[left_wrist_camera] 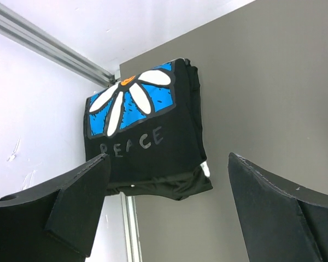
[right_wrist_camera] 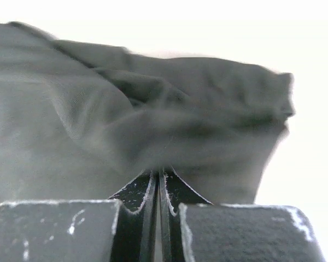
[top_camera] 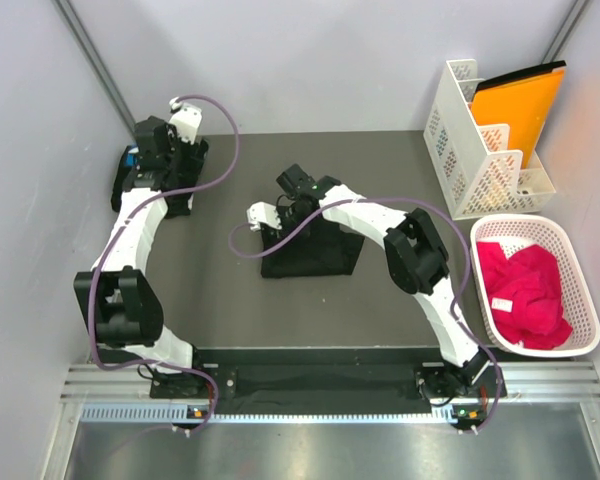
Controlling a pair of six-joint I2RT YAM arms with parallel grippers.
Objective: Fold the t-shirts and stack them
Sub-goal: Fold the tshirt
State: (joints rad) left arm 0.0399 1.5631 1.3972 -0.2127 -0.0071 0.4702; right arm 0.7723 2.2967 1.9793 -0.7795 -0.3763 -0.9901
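The left arm (top_camera: pixel 130 225) and right arm (top_camera: pixel 365 214) are alike: smooth white shells joined by bulky black motor housings. A mauve cable (top_camera: pixel 235 145) loops along the left arm to a white camera block (top_camera: pixel 185 114) at its wrist, and a matching cable (top_camera: pixel 280 240) trails along the right. The left gripper (left_wrist_camera: pixel 168 156) has broad, matte black, wedge-shaped fingers (left_wrist_camera: pixel 71 213). The right gripper (right_wrist_camera: pixel 159 177) has black fingers (right_wrist_camera: pixel 54 229) flecked with white scuffs at the edges. Each arm ends in a black base (top_camera: pixel 175 380).
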